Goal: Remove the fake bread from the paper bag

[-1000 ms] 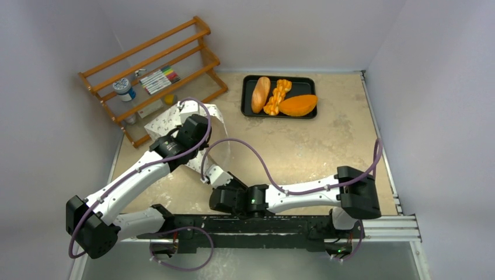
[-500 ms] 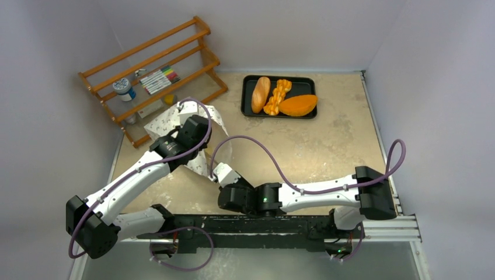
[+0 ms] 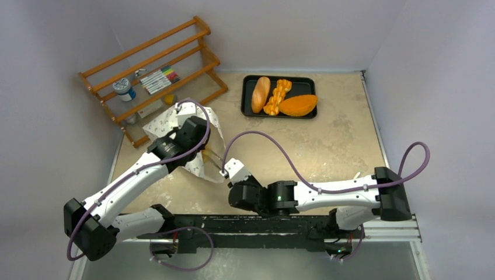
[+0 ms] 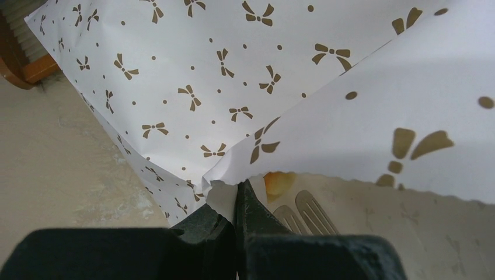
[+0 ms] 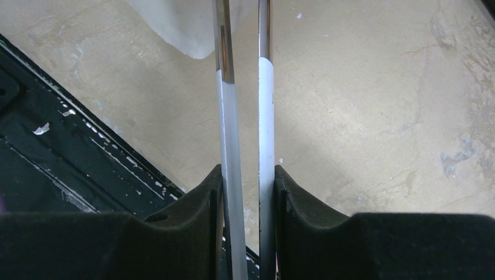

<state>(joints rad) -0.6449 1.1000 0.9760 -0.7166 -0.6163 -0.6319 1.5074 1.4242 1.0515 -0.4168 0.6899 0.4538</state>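
The paper bag (image 3: 157, 123) lies at the left by the rack, white with small dark bow marks (image 4: 192, 70). My left gripper (image 4: 238, 192) is shut on the bag's torn mouth edge and holds it up. Under that edge a bit of orange-yellow fake bread (image 4: 279, 182) shows inside the bag. My right gripper (image 5: 248, 172) is shut on metal tongs (image 5: 265, 116), squeezing both arms. The tongs (image 3: 215, 160) reach from the right gripper (image 3: 229, 172) toward the bag mouth. Their slotted tips (image 4: 312, 210) lie just below the bread.
A black tray (image 3: 308, 81) at the back holds three orange bread pieces. A wooden rack (image 3: 152, 76) with markers and a jar stands at the back left, close behind the bag. The black base rail (image 3: 262, 224) runs along the near edge.
My right arm has risen and moved a little to the right, with the tongs still reaching into the bag mouth. My left gripper keeps its hold on the bag edge, shifted slightly.
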